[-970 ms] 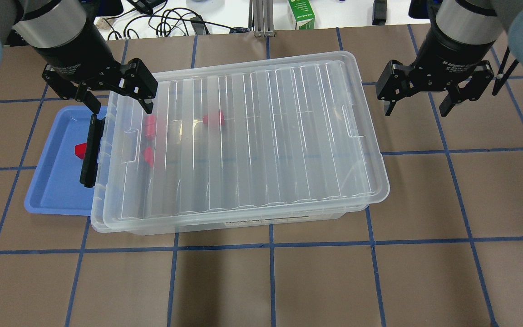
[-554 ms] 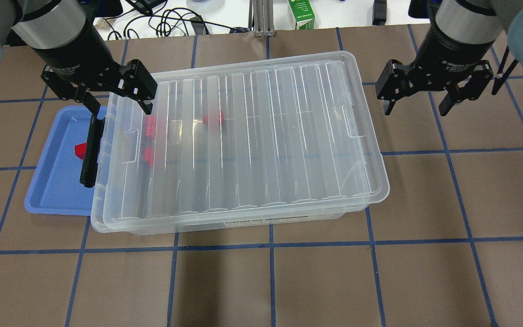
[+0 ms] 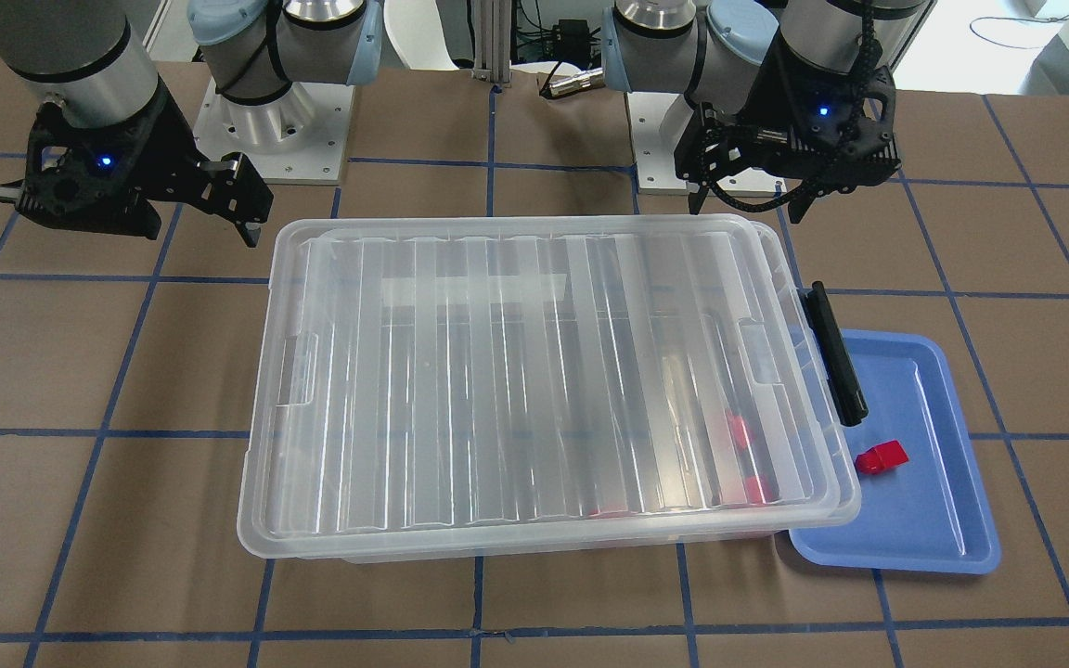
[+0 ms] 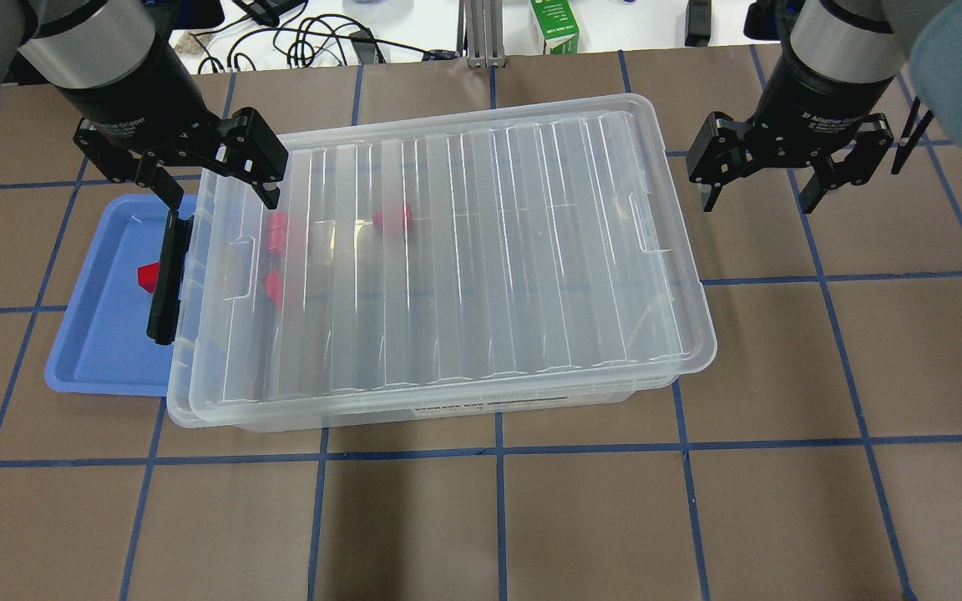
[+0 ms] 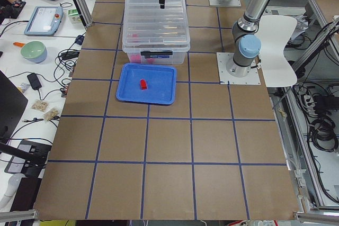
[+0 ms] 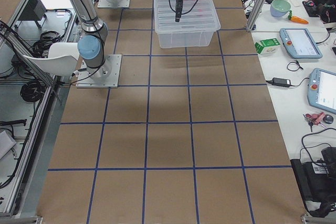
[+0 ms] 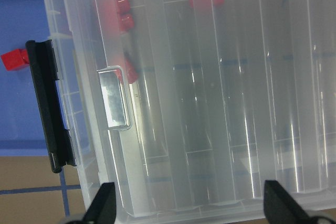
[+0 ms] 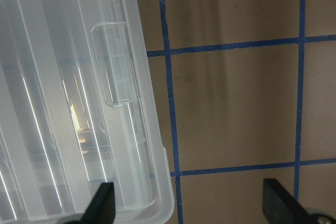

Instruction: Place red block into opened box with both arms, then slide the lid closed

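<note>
The clear box [image 4: 281, 424] lies mid-table with the ribbed lid [image 4: 464, 250] resting on it, slightly skewed. Three red blocks show through the lid near the box's left end, among them one red block [image 4: 392, 218] and another [image 4: 273, 287]. One more red block [image 4: 147, 276] lies in the blue tray [image 4: 105, 334] beside the box's black clip [image 4: 165, 280]. My left gripper [image 4: 218, 190] hovers open over the box's far left corner and holds nothing. Over bare table to the right of the box, my right gripper [image 4: 756, 200] is also open.
The blue tray lies beside the box's left end. A green carton [image 4: 554, 25] and cables [image 4: 306, 37] sit beyond the table's far edge. The arm bases [image 3: 275, 130] stand behind the box. Brown matting with blue tape lines surrounds the box.
My right gripper has come down slightly. The left gripper has barely shifted. Lid, box and blocks stay where they were.
</note>
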You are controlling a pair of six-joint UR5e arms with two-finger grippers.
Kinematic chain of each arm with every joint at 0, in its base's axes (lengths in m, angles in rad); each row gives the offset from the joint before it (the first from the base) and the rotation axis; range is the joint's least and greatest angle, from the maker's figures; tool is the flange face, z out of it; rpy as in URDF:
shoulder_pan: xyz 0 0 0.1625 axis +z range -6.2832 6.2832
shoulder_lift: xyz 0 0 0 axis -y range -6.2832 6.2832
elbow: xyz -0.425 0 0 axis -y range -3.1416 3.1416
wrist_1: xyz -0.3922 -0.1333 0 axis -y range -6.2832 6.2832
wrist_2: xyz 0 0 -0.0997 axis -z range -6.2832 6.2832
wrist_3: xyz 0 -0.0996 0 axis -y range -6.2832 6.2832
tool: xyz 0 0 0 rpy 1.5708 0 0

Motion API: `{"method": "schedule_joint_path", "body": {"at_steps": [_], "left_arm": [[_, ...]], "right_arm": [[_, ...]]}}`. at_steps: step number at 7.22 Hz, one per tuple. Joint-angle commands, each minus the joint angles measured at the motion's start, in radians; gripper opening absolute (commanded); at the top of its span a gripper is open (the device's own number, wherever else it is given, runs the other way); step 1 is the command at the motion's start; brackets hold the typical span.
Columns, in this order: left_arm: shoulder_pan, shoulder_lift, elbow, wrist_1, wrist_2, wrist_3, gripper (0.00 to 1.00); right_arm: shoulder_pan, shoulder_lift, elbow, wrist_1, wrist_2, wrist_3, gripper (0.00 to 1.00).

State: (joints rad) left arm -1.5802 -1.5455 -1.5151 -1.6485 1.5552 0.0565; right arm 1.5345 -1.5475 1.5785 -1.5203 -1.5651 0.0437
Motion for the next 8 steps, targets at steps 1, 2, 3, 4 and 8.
{"method": "schedule_joint_path", "body": {"at_steps": [1,2,3,4,8], "left_arm": [[-0.001,0.007,-0.004,-0.001,0.002,0.000,1.00],[-0.001,0.007,-0.004,-0.001,0.003,0.000,1.00],[-0.001,0.008,-0.004,-0.001,0.003,0.000,1.00],[0.000,0.010,-0.004,-0.001,0.003,0.000,1.00],[0.006,0.015,-0.007,-0.001,-0.003,-0.018,1.00]], "right_arm": [[0.003,0.085,-0.002,-0.062,0.003,0.002,1.00],[0.006,0.125,0.000,-0.183,0.011,-0.004,1.00],[0.009,0.170,-0.002,-0.207,0.010,-0.005,1.00],[0.009,0.193,-0.002,-0.218,0.011,-0.015,1.00],[0.010,0.253,-0.002,-0.284,0.016,-0.019,1.00]]}}
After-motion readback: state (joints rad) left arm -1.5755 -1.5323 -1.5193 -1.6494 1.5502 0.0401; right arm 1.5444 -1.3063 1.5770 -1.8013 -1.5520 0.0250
